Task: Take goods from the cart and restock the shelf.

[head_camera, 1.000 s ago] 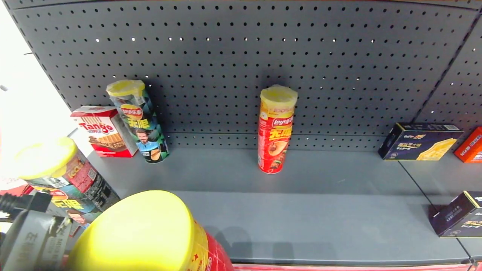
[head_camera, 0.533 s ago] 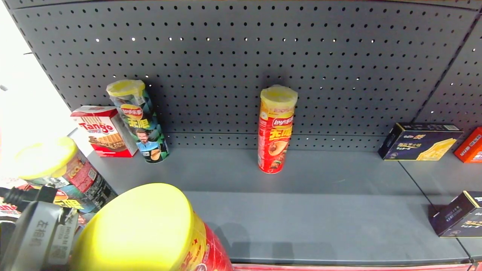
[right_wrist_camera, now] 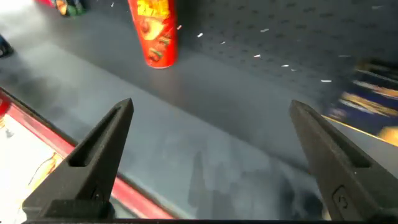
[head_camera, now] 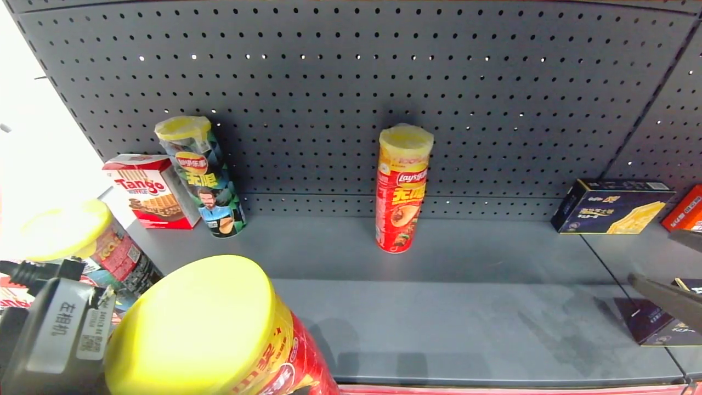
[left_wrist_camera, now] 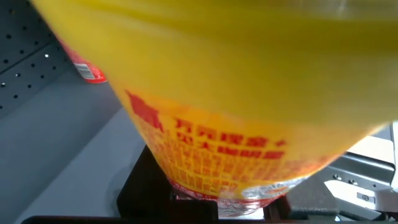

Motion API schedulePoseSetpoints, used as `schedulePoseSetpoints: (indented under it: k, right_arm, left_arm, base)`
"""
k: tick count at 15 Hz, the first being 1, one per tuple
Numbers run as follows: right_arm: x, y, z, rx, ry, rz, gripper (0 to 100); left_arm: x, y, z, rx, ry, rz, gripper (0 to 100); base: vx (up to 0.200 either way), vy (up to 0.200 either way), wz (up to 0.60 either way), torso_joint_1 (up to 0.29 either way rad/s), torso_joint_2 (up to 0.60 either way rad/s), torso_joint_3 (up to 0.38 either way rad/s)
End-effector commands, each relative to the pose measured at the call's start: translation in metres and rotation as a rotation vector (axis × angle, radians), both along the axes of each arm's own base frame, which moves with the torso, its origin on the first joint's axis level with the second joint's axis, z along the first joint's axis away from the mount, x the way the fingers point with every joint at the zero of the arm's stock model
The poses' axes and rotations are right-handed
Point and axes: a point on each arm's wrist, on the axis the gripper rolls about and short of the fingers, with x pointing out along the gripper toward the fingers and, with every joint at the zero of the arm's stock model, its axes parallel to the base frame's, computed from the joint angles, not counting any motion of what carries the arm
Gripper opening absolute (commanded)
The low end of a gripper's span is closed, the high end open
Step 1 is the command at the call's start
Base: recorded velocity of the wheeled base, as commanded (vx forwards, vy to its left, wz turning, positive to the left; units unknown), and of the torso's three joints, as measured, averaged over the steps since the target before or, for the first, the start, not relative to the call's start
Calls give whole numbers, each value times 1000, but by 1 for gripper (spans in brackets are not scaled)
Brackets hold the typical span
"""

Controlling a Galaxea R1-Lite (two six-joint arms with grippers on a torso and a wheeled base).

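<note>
The held red can [head_camera: 219, 329] barely moved, and the right tool [head_camera: 650, 256] came over the shelf [head_camera: 466, 329].

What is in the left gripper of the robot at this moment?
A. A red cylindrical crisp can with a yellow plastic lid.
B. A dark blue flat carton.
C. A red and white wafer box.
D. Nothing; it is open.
A: the left gripper is closed around the red cylindrical crisp can with a yellow plastic lid, which it holds up in front of the grey metal shelf.
</note>
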Motion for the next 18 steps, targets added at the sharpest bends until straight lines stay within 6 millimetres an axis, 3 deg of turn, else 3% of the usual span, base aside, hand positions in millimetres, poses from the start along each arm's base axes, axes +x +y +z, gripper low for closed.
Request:
schedulePoseSetpoints:
  k: [1, 4, 9, 16, 18]
  right_arm:
    - [58, 24, -4, -5, 60, 61, 100]
    - [80, 33, -1, 6, 70, 98, 100]
    - [121, 67, 18, 45, 73, 247, 100]
    - [176, 94, -1, 1, -21, 602, 100]
    - [190, 100, -6, -5, -38, 622, 100]
  left_arm:
    - [1, -1, 1, -5, 6, 1, 0]
    - [0, 0, 1, -11, 14, 4, 0]
    - [1, -1, 0, -7, 18, 7, 0]
    - [3, 2, 2, -26, 36, 33, 0]
    - [3, 2, 1, -24, 39, 33, 0]
  base:
    - [0, 0, 0, 0, 0, 0]
    - [0, 0, 0, 0, 0, 0]
    - [0, 0, 0, 0, 0, 0]
    - [0, 0, 0, 0, 0, 0]
    - [0, 0, 0, 0, 0, 0]
